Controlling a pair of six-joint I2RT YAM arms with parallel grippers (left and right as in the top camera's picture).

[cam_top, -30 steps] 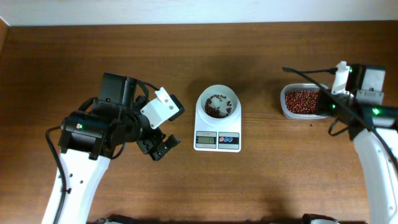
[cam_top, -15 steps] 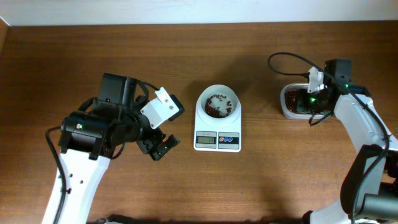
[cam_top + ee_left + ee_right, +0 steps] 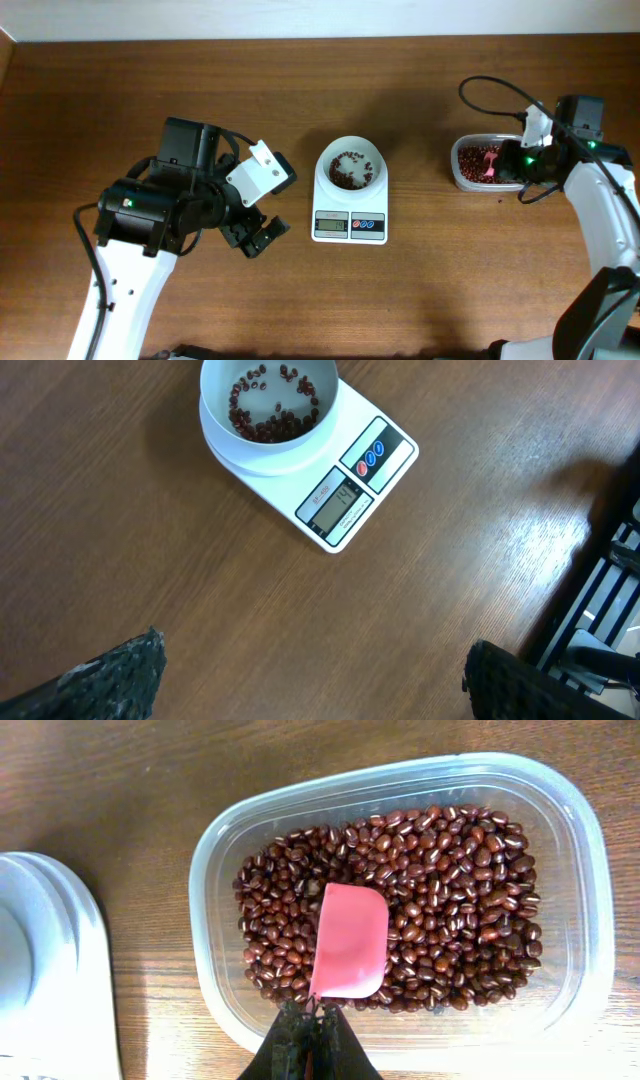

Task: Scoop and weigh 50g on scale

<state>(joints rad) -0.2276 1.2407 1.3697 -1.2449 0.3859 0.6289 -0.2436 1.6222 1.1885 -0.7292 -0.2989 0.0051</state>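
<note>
The white scale (image 3: 350,222) stands mid-table, and a thin layer of red-brown beans (image 3: 346,174) lies in its round bowl (image 3: 268,405). The heap of beans (image 3: 440,890) fills a clear tub (image 3: 462,176) on the right. My right gripper (image 3: 312,1020) is shut on the handle of a pink scoop (image 3: 350,940), whose blade rests on the beans near the tub's middle. In the overhead view the right gripper (image 3: 515,162) sits at the tub's right end. My left gripper (image 3: 255,238) hangs open to the left of the scale, with bare wood between its fingers (image 3: 120,675).
The scale's display and its blue and red buttons (image 3: 372,455) face the front edge. A black cable (image 3: 495,88) loops above the tub. A corner of the scale (image 3: 40,970) shows left of the tub in the right wrist view.
The right arm has shifted over the tub, first left and then back right, and the pink scoop now shows on the beans. The left arm and scale have not moved.
</note>
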